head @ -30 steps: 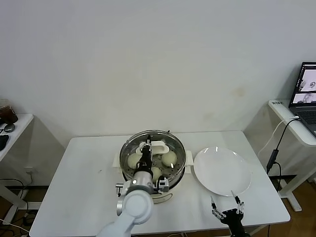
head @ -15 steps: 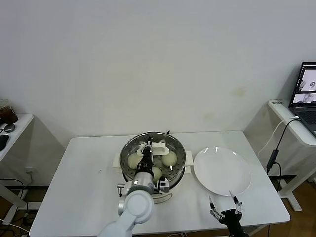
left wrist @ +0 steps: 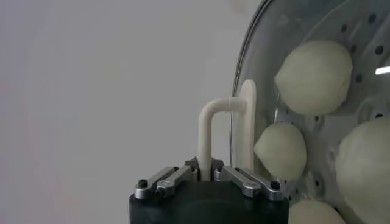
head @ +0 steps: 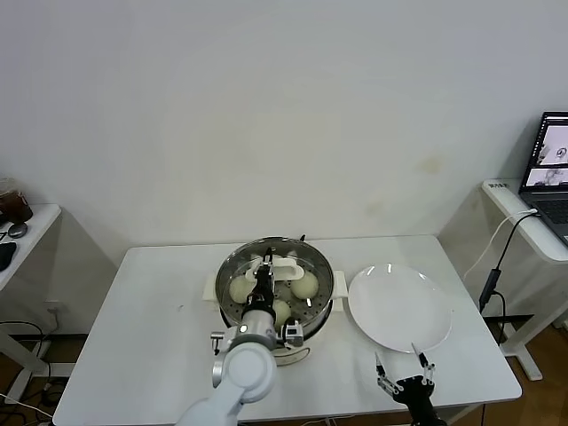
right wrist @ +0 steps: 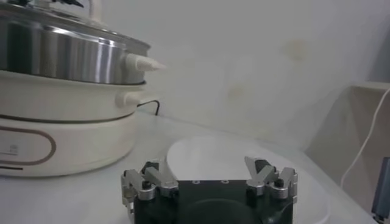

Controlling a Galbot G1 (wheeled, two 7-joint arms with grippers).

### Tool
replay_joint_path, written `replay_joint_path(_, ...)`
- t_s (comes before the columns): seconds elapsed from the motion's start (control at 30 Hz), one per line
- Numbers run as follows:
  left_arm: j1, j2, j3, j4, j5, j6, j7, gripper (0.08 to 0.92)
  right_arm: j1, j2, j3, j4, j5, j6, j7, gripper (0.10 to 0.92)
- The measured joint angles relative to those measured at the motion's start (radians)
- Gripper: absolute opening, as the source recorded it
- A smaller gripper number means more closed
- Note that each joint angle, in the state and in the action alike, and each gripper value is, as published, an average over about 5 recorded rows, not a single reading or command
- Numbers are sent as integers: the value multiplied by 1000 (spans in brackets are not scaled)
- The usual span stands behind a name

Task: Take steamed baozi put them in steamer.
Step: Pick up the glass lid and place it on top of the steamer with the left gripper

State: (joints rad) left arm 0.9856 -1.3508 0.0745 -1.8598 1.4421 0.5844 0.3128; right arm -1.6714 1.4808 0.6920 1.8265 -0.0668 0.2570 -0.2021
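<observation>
The steamer [head: 225, 282], a steel pot on a cream base, stands mid-table. Several cream-white baozi [head: 304, 284] lie inside it and show through the glass lid [head: 306, 259] that covers it. My left gripper [head: 263, 277] is shut on the lid's white handle [head: 284, 264] above the pot. In the left wrist view the gripper [left wrist: 206, 170] clamps the handle's post [left wrist: 206, 134], with baozi [left wrist: 314, 77] behind the glass. My right gripper [head: 401, 368] is open and empty at the table's front edge. It also shows in the right wrist view [right wrist: 209, 176], with the steamer [right wrist: 67, 58] beside it.
A flat white plate [head: 399, 306] lies right of the steamer, bare; it also shows in the right wrist view [right wrist: 213, 158]. A side table with a laptop [head: 550, 169] stands far right, with a cable hanging down. Another side table stands far left.
The lid and my left gripper have shifted very slightly over the steamer. My right gripper has stayed almost still at the table's front edge.
</observation>
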Motion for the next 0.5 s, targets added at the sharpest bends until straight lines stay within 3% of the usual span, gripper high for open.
replay_joint_path(0.27,31,11,-24,-41,-59,-11,-32,462,-1,-6,-1,0,2,-2,-1,823)
replay_joint_path(0.5,115,39,-72,-133,-278,-65,-126,670,-8,-18,0,2,9,-2,-3,823)
